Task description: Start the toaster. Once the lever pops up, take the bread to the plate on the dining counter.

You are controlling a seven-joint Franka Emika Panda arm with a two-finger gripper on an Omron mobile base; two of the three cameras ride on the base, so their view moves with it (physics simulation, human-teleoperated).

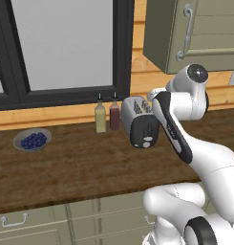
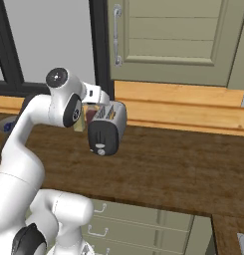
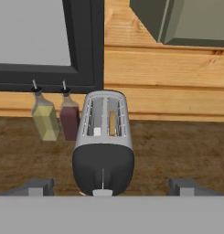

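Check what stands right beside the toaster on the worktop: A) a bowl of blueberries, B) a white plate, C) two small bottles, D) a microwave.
C: two small bottles, one yellowish and one dark red, stand next to the toaster; the bowl of blueberries sits well away.

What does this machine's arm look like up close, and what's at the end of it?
The arm is made of smooth, rounded, glossy white segments joined by dark round joint caps, with a black strip along one link. No loose cables are visible, but there are small printed markings. Its gripper ends in two small dark grey, blocky jaws.
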